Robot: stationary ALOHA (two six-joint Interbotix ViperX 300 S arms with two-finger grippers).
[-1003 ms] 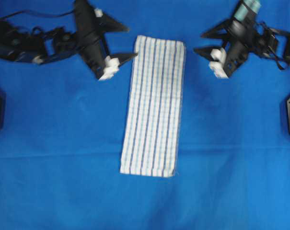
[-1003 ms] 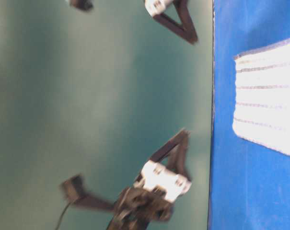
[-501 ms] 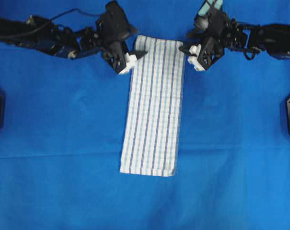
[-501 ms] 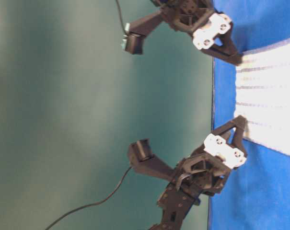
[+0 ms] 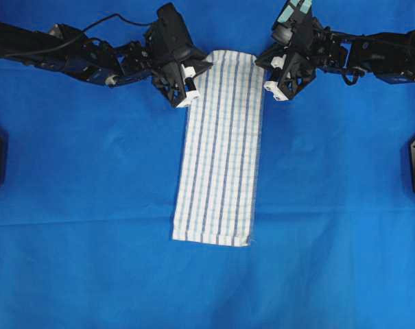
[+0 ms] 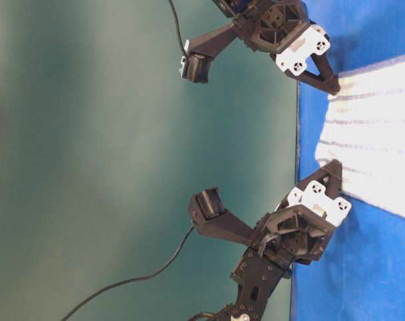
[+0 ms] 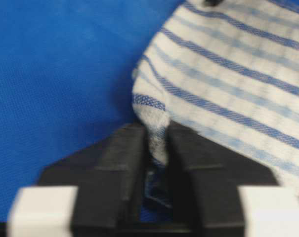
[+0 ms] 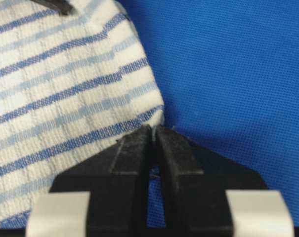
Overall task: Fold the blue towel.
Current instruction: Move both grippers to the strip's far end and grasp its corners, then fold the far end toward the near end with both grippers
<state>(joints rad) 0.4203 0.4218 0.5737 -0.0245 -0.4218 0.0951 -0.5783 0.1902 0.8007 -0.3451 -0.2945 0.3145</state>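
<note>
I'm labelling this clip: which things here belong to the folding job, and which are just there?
Job:
blue towel
left claw, shut on a far corner
right claw, shut on the other far corner

Just there:
blue table covering

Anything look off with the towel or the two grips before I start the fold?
Nothing stands out. The blue towel lies flat and straight, and the left gripper and right gripper each pinch a far corner.

Blue towel cut off by table-level frame edge; its pinched corners hidden inside both closed jaws.
</note>
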